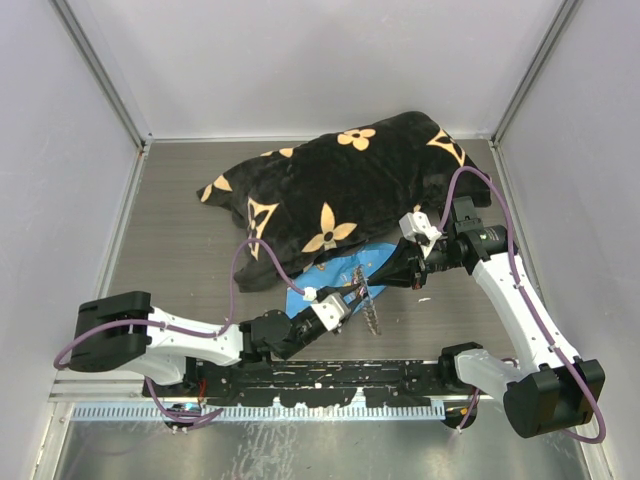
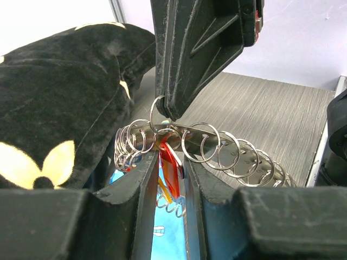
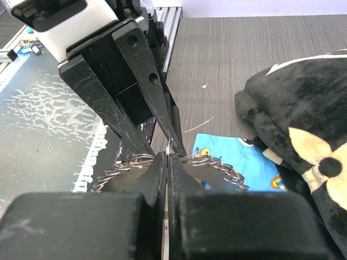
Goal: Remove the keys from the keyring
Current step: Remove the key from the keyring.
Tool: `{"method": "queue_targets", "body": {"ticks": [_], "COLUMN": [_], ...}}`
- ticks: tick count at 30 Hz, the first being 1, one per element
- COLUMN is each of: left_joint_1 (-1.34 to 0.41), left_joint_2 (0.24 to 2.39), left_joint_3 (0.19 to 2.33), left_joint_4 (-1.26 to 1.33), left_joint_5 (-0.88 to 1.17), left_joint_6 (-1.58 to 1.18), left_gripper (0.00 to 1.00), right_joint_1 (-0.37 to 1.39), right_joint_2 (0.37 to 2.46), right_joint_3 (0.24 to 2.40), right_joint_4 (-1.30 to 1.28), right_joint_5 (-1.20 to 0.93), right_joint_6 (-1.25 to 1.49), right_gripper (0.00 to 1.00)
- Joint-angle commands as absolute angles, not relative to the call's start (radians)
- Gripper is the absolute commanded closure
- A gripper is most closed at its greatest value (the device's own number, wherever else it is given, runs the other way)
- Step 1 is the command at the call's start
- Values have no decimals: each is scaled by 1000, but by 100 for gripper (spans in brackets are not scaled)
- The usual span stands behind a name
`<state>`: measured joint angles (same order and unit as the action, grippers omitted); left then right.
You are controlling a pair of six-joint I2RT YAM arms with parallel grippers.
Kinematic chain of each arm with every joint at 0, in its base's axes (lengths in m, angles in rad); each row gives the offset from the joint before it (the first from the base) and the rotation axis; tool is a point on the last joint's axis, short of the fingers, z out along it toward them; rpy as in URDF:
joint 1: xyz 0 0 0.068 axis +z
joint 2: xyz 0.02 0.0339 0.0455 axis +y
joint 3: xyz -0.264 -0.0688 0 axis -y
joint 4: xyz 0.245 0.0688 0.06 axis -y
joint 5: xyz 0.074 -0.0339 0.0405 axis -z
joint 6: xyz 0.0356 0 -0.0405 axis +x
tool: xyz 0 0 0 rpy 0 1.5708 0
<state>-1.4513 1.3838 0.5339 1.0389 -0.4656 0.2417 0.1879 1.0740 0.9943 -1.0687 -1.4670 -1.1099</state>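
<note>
The right gripper [image 2: 169,111] had it: fingers pressed tight together on the keyring [image 2: 217,149], pinching the top of the loop! The keyring was held up over the blue cloth [image 1: 335,270], just beside the black cushion [image 1: 340,190] on the table [image 1: 180,260]. From the left wrist, its long axis ran left to right, sagging toward the right. From overhead, it stretched from the grippers toward the near edge. The red key [image 2: 171,173] dangled off the loop, long axis near vertical, pointing down. The left gripper [image 2: 172,160] sat right beneath, fingers a narrow gap apart with that red key between them. Whether they were actually squeezing it, I couldn't tell.
</note>
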Motion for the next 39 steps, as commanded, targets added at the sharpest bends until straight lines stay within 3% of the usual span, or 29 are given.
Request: {"method": "queue_targets", "body": {"ticks": [1,9,14,39], "left_joint_1": [-1456,-1456,-1456,-1456], "left_joint_2": [1386,1396,1385,1202], "left_joint_3": [566,565,561,599], "left_joint_4": [1128,1126,1117,773], "left_joint_5": [-509,-525,-525,-456], "left_joint_6": [265,272,277,400], "left_gripper": [74,82,99,100], "right_joint_1": [185,184,185,220], "right_joint_2": [1068,1065,1064,1063], "right_joint_3": [1007,1007,1008,1021], "right_joint_4": [-1048,-1049,-1047,-1100], "right_joint_5": [-1532,-1532,-1532,-1432], "right_joint_6": [-1097,-1094,-1094,-1183], "right_gripper": [99,99,99,99]}}
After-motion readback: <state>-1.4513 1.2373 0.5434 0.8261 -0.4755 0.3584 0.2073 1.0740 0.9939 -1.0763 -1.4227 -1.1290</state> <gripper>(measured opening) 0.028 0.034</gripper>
